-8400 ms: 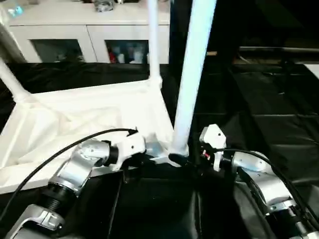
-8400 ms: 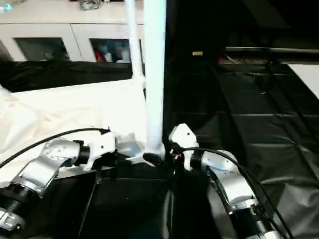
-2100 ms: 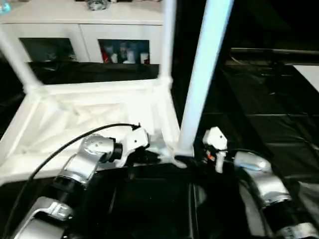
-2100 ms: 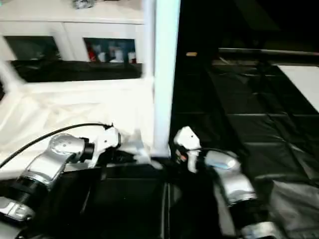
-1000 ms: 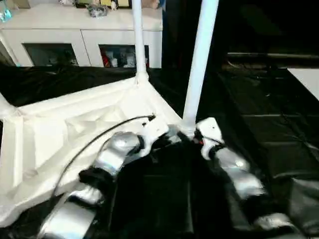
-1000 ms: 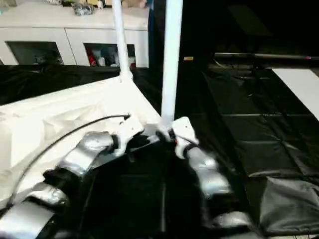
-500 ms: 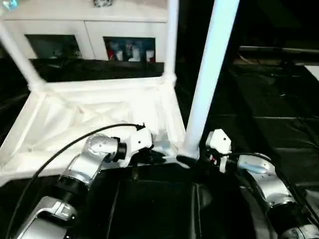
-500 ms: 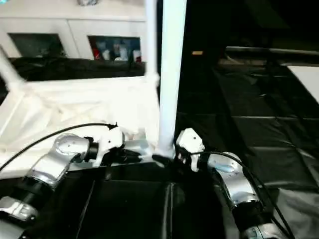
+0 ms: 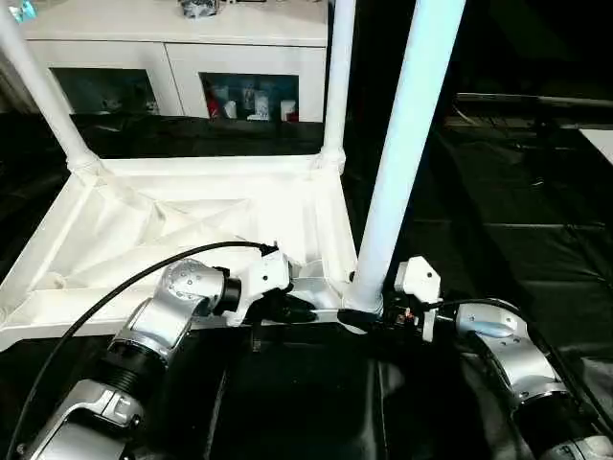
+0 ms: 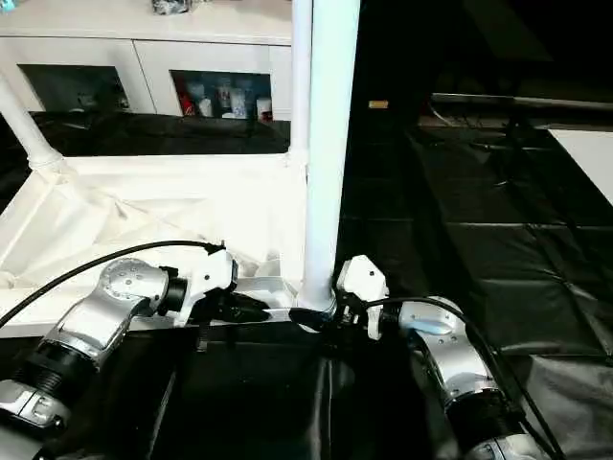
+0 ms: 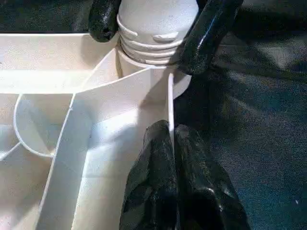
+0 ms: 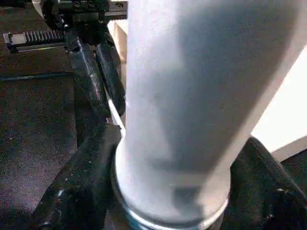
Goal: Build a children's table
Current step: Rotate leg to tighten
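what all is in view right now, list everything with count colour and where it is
children's table top: one, white, upside down on the black sheet, ribbed underside up
table legs: three seen, white, upright in corner sockets
black-sheeted table: one, under and right of the work
cabinet: one, white, glass doors, at the back
left gripper: black fingers, shut on the top's near rim
right gripper: black fingers around the near leg's base

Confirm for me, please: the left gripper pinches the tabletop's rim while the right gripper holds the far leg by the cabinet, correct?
Not quite. The left gripper does pinch the tabletop's rim, but the right gripper holds the near leg at its base, not the far leg; the right wrist view shows it.
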You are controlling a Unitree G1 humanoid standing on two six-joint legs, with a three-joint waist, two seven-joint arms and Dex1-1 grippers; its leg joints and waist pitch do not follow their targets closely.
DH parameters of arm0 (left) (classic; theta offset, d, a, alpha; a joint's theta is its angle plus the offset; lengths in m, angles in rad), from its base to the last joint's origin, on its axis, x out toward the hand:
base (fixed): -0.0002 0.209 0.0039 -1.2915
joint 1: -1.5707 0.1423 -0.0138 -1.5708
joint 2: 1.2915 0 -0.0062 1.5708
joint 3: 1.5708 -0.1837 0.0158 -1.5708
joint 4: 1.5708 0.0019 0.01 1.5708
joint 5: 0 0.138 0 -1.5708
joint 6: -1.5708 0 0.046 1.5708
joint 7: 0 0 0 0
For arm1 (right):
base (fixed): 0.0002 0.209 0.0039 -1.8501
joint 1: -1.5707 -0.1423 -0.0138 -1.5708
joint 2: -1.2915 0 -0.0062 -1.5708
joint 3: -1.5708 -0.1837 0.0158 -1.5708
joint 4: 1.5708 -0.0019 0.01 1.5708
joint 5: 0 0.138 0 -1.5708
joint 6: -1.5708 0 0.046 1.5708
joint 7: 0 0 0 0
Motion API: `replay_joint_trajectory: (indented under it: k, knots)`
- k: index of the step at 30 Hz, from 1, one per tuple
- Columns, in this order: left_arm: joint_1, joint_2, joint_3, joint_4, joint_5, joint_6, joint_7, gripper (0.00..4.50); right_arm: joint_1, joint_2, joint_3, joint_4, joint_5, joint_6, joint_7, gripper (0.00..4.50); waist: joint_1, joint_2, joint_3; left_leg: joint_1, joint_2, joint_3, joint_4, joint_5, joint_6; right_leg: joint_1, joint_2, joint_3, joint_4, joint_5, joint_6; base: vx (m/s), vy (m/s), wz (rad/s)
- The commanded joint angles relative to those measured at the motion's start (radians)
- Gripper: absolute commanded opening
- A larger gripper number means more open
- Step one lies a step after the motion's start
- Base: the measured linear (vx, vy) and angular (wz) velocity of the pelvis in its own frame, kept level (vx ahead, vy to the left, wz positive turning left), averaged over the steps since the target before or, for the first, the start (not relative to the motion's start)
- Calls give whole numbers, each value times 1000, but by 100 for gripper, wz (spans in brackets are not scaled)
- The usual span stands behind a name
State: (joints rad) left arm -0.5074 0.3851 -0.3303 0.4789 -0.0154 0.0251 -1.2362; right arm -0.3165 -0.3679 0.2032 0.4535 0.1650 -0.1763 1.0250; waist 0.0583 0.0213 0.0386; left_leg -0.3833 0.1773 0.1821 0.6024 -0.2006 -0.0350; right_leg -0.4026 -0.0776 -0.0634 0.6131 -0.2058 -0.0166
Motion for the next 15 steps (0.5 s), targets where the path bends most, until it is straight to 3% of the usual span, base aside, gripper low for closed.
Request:
replay_joint_trajectory:
  k: [1, 8, 13, 15]
  knots:
    - [27, 13, -37, -13, 1, 10, -61, 0, -11, -20, -40, 3, 11, 13, -15, 277, 1, -9, -59, 16, 59, -17, -67, -89, 112, 57, -74, 48, -53, 32, -276, 0, 0, 0]
    - [18, -4, -29, 24, 23, 1, 9, 0, -16, 31, -70, 36, -2, -2, -127, 275, -1, -8, -59, 16, 58, -17, -66, -87, 112, 57, -74, 47, -53, 27, -279, 0, 0, 0]
    - [-21, -62, -7, 131, 75, -6, 183, 0, -20, 112, -94, 79, -18, 0, -278, 274, -7, -7, -49, 22, 57, -18, -77, -175, 51, 52, -75, 49, -74, -132, -246, 0, 0, 0]
    - [-43, -110, 3, 183, 89, 9, 277, 0, -21, 192, -100, 111, -40, 25, -422, 274, -10, -8, -43, 27, 57, -20, -84, -231, 25, 50, -75, 49, -84, -230, -224, 0, 0, 0]
